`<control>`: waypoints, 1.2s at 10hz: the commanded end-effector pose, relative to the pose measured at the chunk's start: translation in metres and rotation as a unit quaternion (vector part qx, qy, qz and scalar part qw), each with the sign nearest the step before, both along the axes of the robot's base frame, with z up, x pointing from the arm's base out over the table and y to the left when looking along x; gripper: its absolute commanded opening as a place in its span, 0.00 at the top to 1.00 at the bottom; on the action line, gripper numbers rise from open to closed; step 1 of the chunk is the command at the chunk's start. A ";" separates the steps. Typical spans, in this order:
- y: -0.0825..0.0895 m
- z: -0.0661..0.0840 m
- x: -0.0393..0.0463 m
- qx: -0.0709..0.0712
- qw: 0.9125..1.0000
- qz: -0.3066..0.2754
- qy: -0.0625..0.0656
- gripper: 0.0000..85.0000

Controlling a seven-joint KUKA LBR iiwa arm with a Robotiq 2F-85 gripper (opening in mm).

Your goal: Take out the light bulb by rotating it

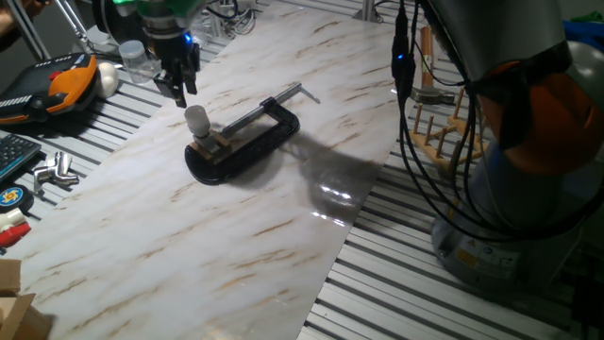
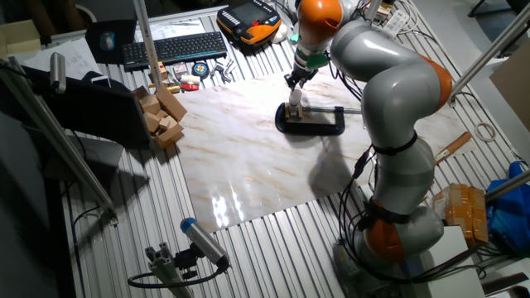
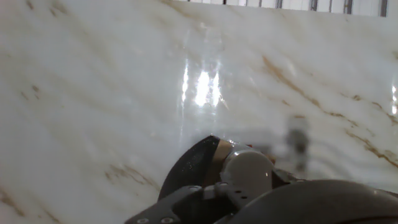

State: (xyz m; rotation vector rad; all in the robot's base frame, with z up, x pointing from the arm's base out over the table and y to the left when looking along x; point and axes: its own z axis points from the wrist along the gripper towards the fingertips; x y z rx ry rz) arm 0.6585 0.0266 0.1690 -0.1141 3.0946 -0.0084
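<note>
Light bulb [image 1: 197, 119] upright in clamped socket block [image 1: 213, 144]

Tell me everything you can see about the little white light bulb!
The light bulb is small, round and frosted white, like milky glass. It stands upright, its base down in a grey socket between tan wooden pieces that a black clamp grips on the marble board. Its metal base is hidden. The robot's hand hangs just above and behind it; nothing but the socket seems to touch it. In the hand view it sits low, partly hidden.
</note>
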 end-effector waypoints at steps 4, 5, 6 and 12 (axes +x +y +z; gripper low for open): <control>0.000 0.001 -0.0003 -0.003 0.963 -0.268 -0.004 1.00; -0.001 0.001 -0.0004 0.002 0.943 -0.333 -0.015 1.00; -0.001 0.001 -0.0007 0.014 0.922 -0.386 -0.023 1.00; -0.001 0.001 -0.0024 0.032 0.630 -0.776 -0.032 1.00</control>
